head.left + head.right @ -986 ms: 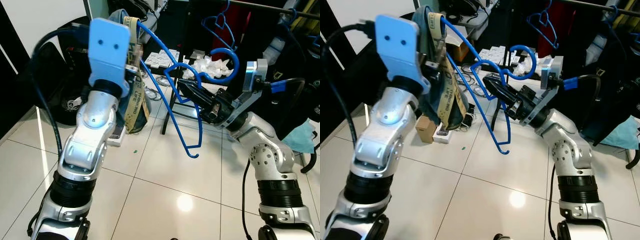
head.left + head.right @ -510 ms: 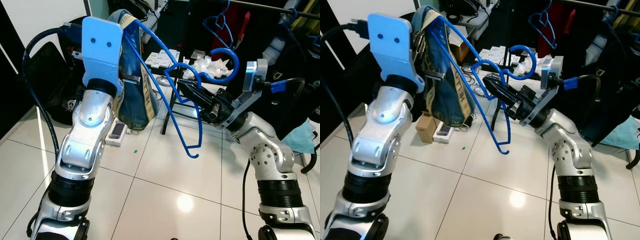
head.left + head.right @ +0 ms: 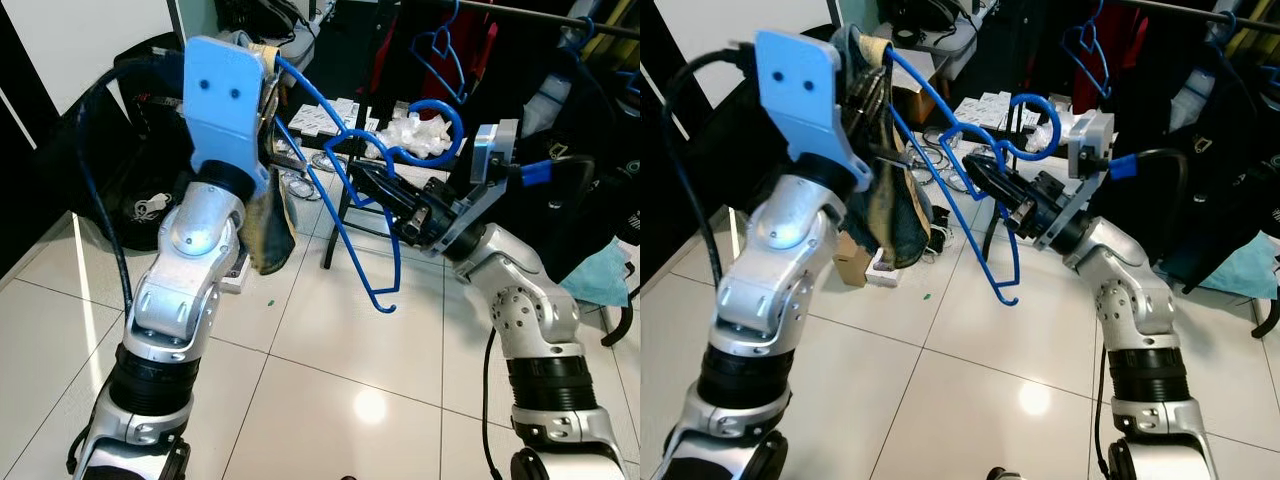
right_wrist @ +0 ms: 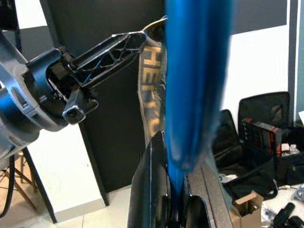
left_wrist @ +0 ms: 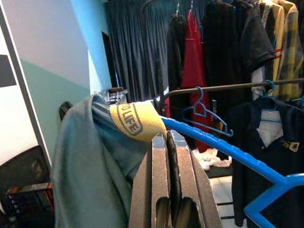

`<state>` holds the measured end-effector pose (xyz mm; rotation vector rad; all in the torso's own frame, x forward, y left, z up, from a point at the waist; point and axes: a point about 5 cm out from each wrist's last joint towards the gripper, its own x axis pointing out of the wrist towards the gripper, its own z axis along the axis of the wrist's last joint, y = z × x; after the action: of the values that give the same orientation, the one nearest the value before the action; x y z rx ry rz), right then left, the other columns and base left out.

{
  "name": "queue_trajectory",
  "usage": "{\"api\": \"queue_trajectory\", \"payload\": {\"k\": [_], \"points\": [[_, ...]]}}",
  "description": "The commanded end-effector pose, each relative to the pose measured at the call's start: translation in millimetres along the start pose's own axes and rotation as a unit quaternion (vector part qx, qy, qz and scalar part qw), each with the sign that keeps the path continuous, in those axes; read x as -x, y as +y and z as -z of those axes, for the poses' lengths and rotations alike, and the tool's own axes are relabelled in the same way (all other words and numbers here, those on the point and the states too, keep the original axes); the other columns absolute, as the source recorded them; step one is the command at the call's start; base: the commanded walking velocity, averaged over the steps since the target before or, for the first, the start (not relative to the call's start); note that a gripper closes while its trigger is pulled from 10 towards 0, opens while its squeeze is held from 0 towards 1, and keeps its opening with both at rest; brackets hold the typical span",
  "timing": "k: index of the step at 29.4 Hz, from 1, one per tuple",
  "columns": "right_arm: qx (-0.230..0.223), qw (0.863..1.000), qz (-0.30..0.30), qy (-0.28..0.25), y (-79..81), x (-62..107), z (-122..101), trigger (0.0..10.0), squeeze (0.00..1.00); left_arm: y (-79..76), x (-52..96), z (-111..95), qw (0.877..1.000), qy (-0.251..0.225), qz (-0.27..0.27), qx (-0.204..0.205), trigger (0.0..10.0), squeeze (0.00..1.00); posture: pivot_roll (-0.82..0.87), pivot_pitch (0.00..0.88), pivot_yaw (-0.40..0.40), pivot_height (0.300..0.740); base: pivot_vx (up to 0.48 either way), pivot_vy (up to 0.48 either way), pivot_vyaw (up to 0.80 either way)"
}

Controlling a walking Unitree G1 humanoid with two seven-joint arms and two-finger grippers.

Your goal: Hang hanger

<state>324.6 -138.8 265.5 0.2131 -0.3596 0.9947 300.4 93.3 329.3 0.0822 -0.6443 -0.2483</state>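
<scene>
Compared with half a second ago, my left arm has swung the cloth point(image 3: 265, 225) in closer: it hung long and spread beside the arm then, and now it bunches up short against my forearm, with its yellow lettered band point(image 5: 134, 119) folded over the end of the hanger point(image 3: 345, 215). My right arm has also shifted a little toward my left, carrying the hanger's hook point(image 3: 440, 130) with it. My left gripper point(image 5: 166, 142) is up high, its fingers pressed together on the cloth beside the hanger's blue arm right where the band wraps it. My right gripper point(image 4: 173, 183) reaches in from the other side, its fingers closed on the hanger near the neck below the hook; the blue bar runs straight up between them in the right wrist view. So the hanger sits in the air between my two grippers, above the white tiled floor point(image 3: 330, 350), its lower end curling up free. It is well short of the rail point(image 3: 540, 18) at the back, where another blue hanger point(image 3: 432, 50) and dark and red clothes point(image 5: 192, 71) hang. Below, near the cloth, a small cardboard box point(image 3: 850, 260) stands on the floor; what it holds I cannot tell.
</scene>
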Motion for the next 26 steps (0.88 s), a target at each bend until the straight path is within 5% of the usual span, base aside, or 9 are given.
{"api": "queue_trajectory", "payload": {"k": [1, 5, 8, 20, 21, 24, 25, 26], "points": [[0.01, 1.0, 0.011, -0.006, -2.7, -3.2, -2, 10.0, 0.0, -10.0, 2.0, -3, 0.999, -0.011, 0.032, 0.018, 0.3, 0.0, -0.01, 0.136, -0.001, 0.74, 0.0, 0.0, 0.0], [0.02, 0.999, 0.043, -0.006, -10.3, -5.3, -3, 10.0, 0.0, -29.8, 9.1, -2, 0.992, -0.006, 0.109, 0.059, 1.5, 0.0, -0.01, 0.131, -0.003, 0.74, 0.0, 0.0, 0.0], [0.027, 0.998, 0.058, -0.001, -14.1, -6.7, -3, 10.0, 0.0, -44.1, 18.3, 5, 0.983, 0.014, 0.175, 0.047, 2.1, 0.0, -0.01, 0.132, -0.005, 0.74, 0.0, 0.0, 0.0], [0.034, 0.997, 0.066, 0.021, -14.4, -7.8, 4, 10.0, 0.0, -51.0, 20.3, 4, 0.979, 0.011, 0.194, 0.057, 2.7, 0.0, -0.02, 0.137, -0.003, 0.74, 0.0, 0.0, 0.0], [0.037, 0.997, 0.061, 0.032, -12.5, -8.2, 7, 10.0, 0.0, -51.5, 20.5, 6, 0.979, 0.015, 0.197, 0.054, 4.5, 0.0, -0.01, 0.138, -0.003, 0.74, 0.0, 0.0, 0.0], [0.038, 0.997, 0.059, 0.034, -12.0, -8.3, 9, 10.0, 0.0, -51.6, 20.6, 7, 0.978, 0.016, 0.199, 0.053, 4.5, 0.0, -0.01, 0.138, -0.003, 0.74, 0.0, 0.0, 0.0], [0.04, 0.997, 0.054, 0.044, -10.7, -8.2, 11, 10.0, 0.0, -52.6, 21.0, 8, 0.978, 0.02, 0.204, 0.048, 10.0, 0.0, -0.02, 0.14, -0.002, 0.74, 0.0, 0.0, 0.0], [0.043, 0.997, 0.047, 0.053, -9.3, -8.1, 14, 10.0, 0.0, -54.5, 22.2, 10, 0.975, 0.025, 0.214, 0.048, 10.0, 0.0, -0.02, 0.14, -0.002, 0.74, 0.0, 0.0, 0.0]]}}
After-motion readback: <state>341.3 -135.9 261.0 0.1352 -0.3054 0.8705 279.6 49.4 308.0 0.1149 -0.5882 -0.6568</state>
